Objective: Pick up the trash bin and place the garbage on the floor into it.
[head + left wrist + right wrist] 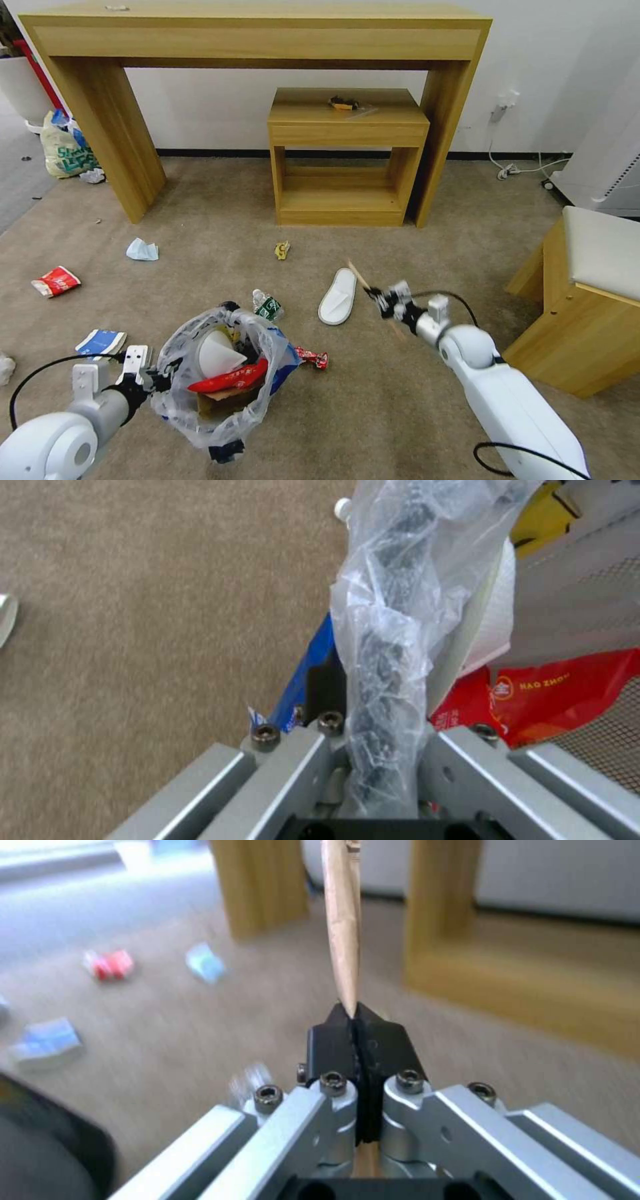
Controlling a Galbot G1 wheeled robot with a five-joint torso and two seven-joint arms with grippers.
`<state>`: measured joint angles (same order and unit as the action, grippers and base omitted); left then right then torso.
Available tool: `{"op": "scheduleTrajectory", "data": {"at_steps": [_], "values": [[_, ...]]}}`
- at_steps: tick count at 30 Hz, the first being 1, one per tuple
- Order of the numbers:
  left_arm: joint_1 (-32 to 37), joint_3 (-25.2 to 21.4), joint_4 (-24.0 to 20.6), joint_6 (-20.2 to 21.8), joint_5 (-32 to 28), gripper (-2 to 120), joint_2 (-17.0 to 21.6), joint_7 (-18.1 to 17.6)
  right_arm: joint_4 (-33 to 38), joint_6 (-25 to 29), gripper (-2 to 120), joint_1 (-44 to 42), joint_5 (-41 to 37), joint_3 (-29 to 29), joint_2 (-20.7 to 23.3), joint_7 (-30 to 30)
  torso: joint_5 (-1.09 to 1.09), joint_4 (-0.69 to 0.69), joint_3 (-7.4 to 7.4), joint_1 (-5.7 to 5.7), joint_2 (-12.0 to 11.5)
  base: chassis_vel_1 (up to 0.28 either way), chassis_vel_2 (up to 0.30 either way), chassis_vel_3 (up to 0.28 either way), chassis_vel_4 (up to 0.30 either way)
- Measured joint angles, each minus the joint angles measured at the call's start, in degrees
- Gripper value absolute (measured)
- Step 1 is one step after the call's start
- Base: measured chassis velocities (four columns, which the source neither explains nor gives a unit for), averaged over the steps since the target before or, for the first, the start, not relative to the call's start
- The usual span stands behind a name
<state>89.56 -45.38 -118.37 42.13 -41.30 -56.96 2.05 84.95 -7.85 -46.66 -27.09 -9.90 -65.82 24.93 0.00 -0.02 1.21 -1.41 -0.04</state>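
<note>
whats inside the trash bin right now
In the bin, held at its rim by the left end effector: a white slipper, a red wrapper and brown cardboard. Anything beneath them is covered.

White arms, seemingly silver screwed hands, black cables

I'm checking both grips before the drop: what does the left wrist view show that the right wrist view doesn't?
Left wrist view alone: the left gripper shut on the trash bin rim and its bag, with a red wrapper and a white slipper inside. Right wrist view alone: the right gripper shut on a stick, with a blue carton, a red carton and a tissue on the floor. Both: the carpet.
</note>
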Motion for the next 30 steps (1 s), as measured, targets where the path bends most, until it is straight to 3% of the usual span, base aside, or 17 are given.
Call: {"op": "scheduleTrajectory", "data": {"at_steps": [7,12,18,30], "values": [[-4.5,3.6,3.0,0.0,-2.7,0,4.0,-0.8,6.1,-1.4,0,4.8,-5.3,5.4,-1.4,-1.5,-0.03,-0.01,-0.01,0.0,0.0,0.0,0.0,0.0,0.0],[-7.6,7.7,5.4,0.0,-4.4,0,8.2,-1.0,10.9,-2.8,0,8.8,-12.3,13.4,-4.9,-4.4,-0.03,0.0,-0.01,0.0,0.0,0.0,0.0,0.0,0.0],[-9.1,10.1,6.4,0.0,-5.4,0,10.4,-0.9,9.5,-2.9,0,10.3,-13.4,20.9,-10.0,-4.7,-0.02,0.01,0.0,0.0,0.0,0.0,0.0,0.0,0.0],[-9.8,9.9,7.0,0.0,-6.8,0,13.4,-0.2,5.9,-1.3,0,8.4,-9.2,27.3,-12.2,-3.9,-0.02,0.0,0.0,0.01,0.0,0.0,0.0,0.0,0.0]]}}
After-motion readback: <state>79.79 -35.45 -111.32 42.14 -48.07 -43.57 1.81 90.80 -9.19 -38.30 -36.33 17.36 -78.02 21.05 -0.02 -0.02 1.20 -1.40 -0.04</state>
